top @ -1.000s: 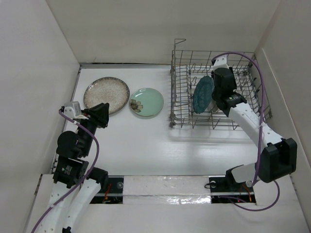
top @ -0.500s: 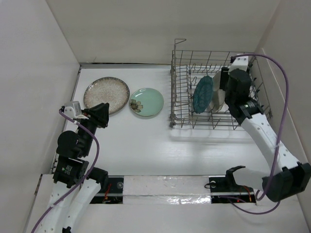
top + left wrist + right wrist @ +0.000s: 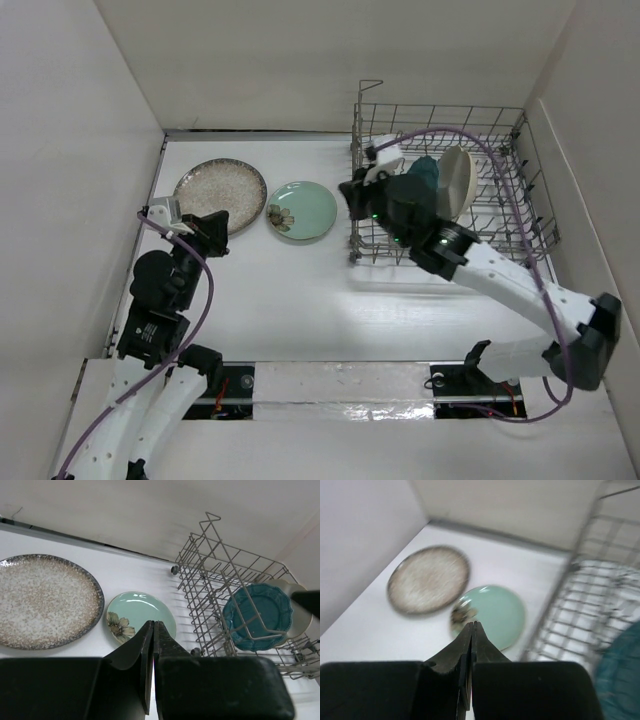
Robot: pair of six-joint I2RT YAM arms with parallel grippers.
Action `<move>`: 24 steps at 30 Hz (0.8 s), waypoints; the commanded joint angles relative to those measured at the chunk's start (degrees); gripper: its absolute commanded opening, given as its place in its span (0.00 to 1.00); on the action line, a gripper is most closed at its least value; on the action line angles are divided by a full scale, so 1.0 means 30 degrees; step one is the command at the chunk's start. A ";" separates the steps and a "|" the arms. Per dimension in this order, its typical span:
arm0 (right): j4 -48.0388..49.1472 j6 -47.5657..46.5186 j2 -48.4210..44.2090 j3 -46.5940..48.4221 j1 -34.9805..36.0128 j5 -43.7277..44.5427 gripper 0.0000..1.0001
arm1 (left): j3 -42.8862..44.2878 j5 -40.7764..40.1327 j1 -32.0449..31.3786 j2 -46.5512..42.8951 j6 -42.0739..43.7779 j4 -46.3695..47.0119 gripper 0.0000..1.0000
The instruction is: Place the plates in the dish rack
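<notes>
Top external: the dish rack (image 3: 440, 108) sits at 2 o'clock on the table (image 3: 300, 300), with the teal plate (image 3: 424, 168) and the cream plate (image 3: 456, 182) on edge between its tines, side by side. Two plates are not yet loaded and lie flat at 10 to 11 o'clock: the green flower plate (image 3: 301, 210), and the speckled plate (image 3: 220, 195) just beside it at its 9 o'clock. The right gripper (image 3: 352, 193) hangs over the rack's 9 o'clock wall, pointing at the green plate; the right wrist view shows its fingers clenched together, nothing between them. The left gripper (image 3: 215, 228) is at the speckled plate's 6 o'clock, likewise pinched tight and empty. Roughly half done, and the green plate is probably next. Spread the fingers before descending and take the 3 o'clock rim, one finger under the lip. Avoid shoving it into the speckled plate. Then lift it over the tall wires and slot it on edge.
</notes>
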 commanded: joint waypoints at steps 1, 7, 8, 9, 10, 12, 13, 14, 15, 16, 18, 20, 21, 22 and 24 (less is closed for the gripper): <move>0.1447 0.1068 0.2330 0.1273 0.1876 -0.1059 0.00 | 0.0159 -0.0379 0.0121 0.0344 -0.0228 0.0494 0.00; 0.1651 0.0422 0.3280 0.1309 0.3319 0.0668 0.00 | 0.0392 -0.0233 0.0124 0.3789 -0.1721 -0.0120 0.10; 0.2002 0.0510 0.2698 0.0436 0.3319 0.0349 0.00 | 0.0480 -0.0203 0.0124 0.4556 -0.2042 -0.0411 0.12; 0.2267 0.0685 0.2344 -0.0036 0.3319 0.0171 0.00 | 0.0684 0.0232 0.0124 0.5347 -0.2539 -0.0646 0.11; 0.2589 0.0831 0.2022 -0.0476 0.3319 0.0025 0.00 | 0.1121 0.0613 0.0124 0.6979 -0.2631 -0.0968 0.10; 0.2767 0.0978 0.1116 -0.1644 0.3319 0.0110 0.00 | 0.1417 0.1695 0.0124 0.8163 -0.2748 -0.1147 0.00; 0.2855 0.1008 0.0820 -0.2029 0.3319 0.0140 0.00 | 0.1244 0.2397 0.0124 0.8661 -0.3300 -0.0915 0.00; 0.2856 0.0980 0.0498 -0.2352 0.3493 0.0256 0.00 | 0.0952 0.2694 0.0124 0.8724 -0.3624 0.0132 0.00; 0.2885 0.1008 -0.0114 -0.2994 0.3495 0.0316 0.00 | 0.0630 0.2987 0.0124 0.8724 -0.4063 0.0722 0.00; 0.3030 0.1009 -0.0410 -0.3290 0.3495 0.0345 0.00 | -0.0011 0.3019 0.0124 0.8869 -0.5111 0.1250 0.00; 0.3206 0.1067 -0.1054 -0.3876 0.3495 0.0083 0.00 | -0.0542 0.3049 0.0124 0.9337 -0.6084 0.2716 0.00; 0.3440 0.1039 -0.1904 -0.4638 0.3495 -0.0238 0.00 | -0.1246 0.3078 0.0124 1.0565 -0.7311 0.3943 0.00; 0.3441 0.1038 -0.2168 -0.4873 0.3495 -0.0356 0.00 | -0.1393 0.2759 -0.0050 1.1092 -0.7638 0.4270 0.00; 0.3528 0.1067 -0.2635 -0.5252 0.3495 -0.0445 0.00 | -0.1597 0.2495 -0.0052 1.2141 -0.7931 0.4476 0.04; 0.3646 0.1038 -0.3077 -0.5693 0.3495 -0.0767 0.00 | -0.1774 0.1851 -0.0052 1.3085 -0.8840 0.4887 0.33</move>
